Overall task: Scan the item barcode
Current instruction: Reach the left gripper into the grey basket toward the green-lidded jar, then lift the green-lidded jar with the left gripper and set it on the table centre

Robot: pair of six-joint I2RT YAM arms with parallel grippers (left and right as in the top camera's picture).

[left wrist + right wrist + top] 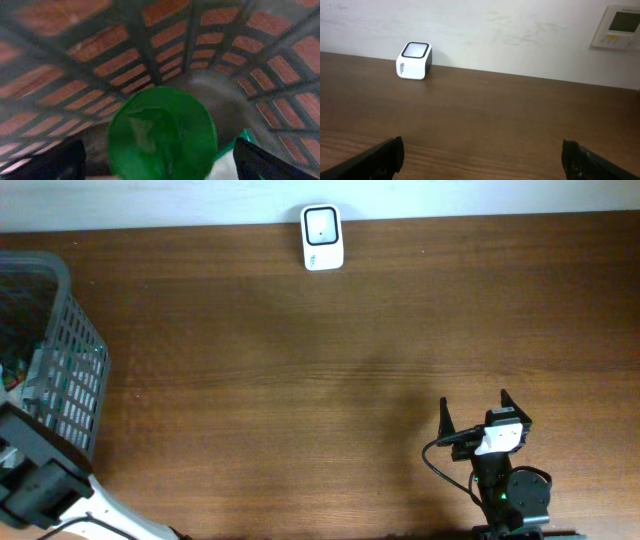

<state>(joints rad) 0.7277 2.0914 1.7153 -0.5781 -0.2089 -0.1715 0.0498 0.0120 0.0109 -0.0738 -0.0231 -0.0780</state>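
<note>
Down inside the grey plastic lattice basket (85, 350), the round green plastic item (162, 132) lies between the widely spread fingers (60, 161) of the left gripper (159, 155), which flank it without visibly touching it. Meanwhile the right gripper (474, 405) hovers empty, jaws wide apart, above the near edge of the brown wooden table (300, 380), facing the small white box-shaped scanner (322, 237) at the far edge.

One white scanner (322, 237), one grey basket (75, 370), one green round item (162, 132), one wall panel (618, 26).
</note>
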